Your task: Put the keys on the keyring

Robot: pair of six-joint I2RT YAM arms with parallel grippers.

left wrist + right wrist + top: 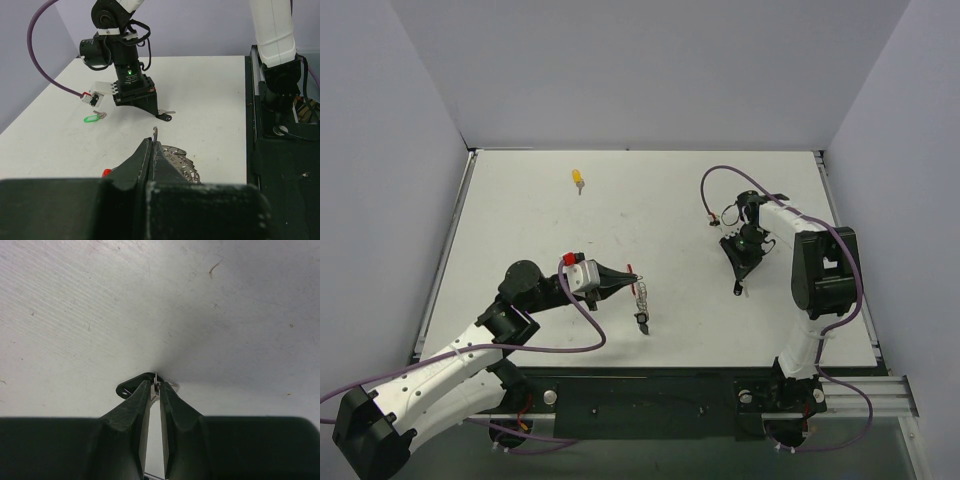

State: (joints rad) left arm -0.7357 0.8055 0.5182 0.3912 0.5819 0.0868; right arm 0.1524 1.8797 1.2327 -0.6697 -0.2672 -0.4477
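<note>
We find the left jaws clenched on the keyring (175,156) near the middle of the table (520,200), its wire loop poking toward the right arm, whose jaws pinch the black key (164,118) at the table surface, well apart to the right.

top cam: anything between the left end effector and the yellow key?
Nothing. In the top view the stretch of table between the left end effector and the yellow key is bare white surface.
</note>
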